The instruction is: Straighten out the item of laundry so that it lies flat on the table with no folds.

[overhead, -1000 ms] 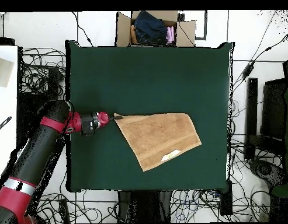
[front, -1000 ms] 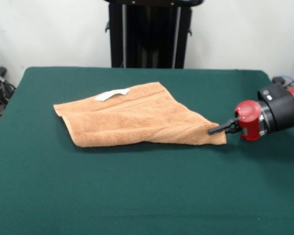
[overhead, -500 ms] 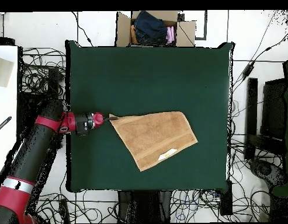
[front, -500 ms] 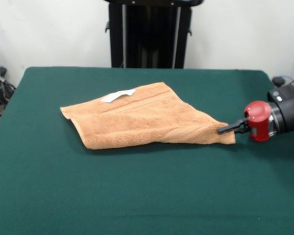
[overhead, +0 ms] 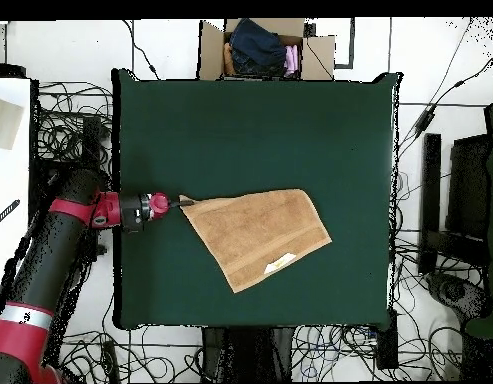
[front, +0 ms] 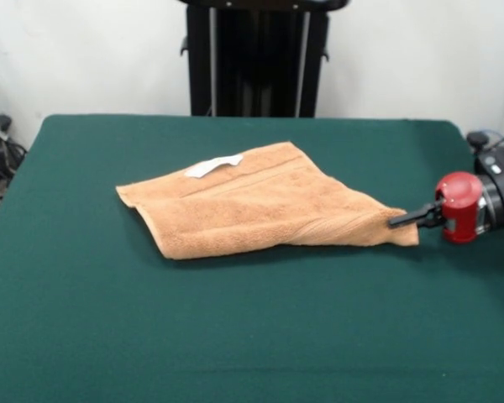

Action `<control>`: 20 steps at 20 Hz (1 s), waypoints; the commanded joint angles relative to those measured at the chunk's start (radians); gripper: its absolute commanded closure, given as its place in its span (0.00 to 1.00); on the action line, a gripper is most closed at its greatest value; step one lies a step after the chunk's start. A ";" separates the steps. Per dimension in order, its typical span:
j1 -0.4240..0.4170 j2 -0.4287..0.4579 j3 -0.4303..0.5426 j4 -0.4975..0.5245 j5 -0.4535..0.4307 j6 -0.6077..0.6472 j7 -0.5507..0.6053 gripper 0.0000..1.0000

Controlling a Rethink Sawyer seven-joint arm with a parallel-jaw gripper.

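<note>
Orange-tan terry-cloth towel (front: 260,206) soft, light, limp, folded double on dark green felt table (front: 235,336). Black gripper (front: 406,220) pinches 1 corner; likely drags easily, so best held by corners.

- The towel (front: 260,206) is coloured a plain light orange-tan, with a small white label (front: 213,165) at its edge.
- The table (front: 235,336) is covered in an unpatterned dark green.
- The arm (overhead: 50,270) is banded in red and black; a red cap is seen behind the black gripper (front: 403,221).
- A brown cardboard box (overhead: 265,48) is filled with dark blue and pink cloth.
</note>
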 commanded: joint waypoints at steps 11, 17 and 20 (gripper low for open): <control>-0.020 0.005 -0.013 -0.127 0.034 0.101 0.337 1.00; -0.006 -0.006 0.014 -0.086 0.026 0.057 0.334 1.00; 0.008 -0.031 0.068 -0.016 0.018 -0.041 0.325 1.00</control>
